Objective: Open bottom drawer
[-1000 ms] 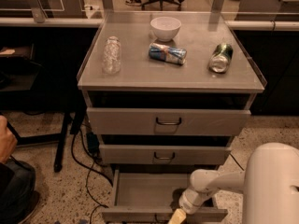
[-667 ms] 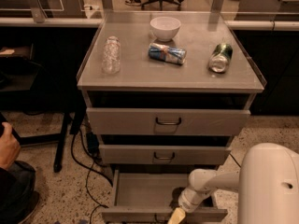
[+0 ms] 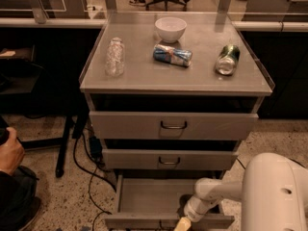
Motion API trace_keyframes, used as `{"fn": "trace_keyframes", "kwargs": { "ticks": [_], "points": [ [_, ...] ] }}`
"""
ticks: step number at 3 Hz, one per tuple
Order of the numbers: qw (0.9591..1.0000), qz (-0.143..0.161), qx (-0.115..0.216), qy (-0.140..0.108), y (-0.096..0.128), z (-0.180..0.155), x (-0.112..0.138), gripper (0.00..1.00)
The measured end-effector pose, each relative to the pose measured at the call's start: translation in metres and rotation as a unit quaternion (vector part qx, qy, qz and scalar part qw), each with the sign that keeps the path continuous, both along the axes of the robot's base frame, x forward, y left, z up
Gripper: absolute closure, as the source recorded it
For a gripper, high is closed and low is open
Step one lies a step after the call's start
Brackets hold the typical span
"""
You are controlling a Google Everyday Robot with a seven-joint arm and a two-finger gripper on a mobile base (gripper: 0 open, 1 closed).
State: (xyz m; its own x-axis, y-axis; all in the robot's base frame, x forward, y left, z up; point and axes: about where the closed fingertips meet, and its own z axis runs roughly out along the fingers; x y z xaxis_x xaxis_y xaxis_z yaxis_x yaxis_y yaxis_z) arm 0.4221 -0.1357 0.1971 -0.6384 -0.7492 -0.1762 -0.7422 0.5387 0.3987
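Note:
The bottom drawer of the grey metal cabinet stands pulled out, showing a plain grey tray interior; its front edge is at the bottom of the camera view. My white arm reaches in from the lower right. The gripper is at the drawer's front edge, right of centre, mostly cut off by the frame's bottom. The drawer's handle is hidden.
Above are the mid-height drawer and the tallest top drawer, both slightly out. On the cabinet top lie a clear bottle, a white bowl, a blue can and a green can. A person's hand is at the left. Cables lie on the floor.
The person's hand at the left has shifted slightly. The arm, gripper and drawer stay about where they were.

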Motion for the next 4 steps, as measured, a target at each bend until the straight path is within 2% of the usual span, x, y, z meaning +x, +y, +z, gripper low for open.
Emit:
{"fn": "trace_keyframes", "kwargs": {
  "ticks": [1,2,4],
  "points": [
    [1.0000,0.000,0.004,0.006,0.000,-0.012,-0.002,0.00],
    [0.9995,-0.001,0.015,0.028,0.007,-0.023,-0.012,0.00],
    [0.9995,-0.001,0.015,0.028,0.007,-0.021,-0.012,0.41]
  ]
}}
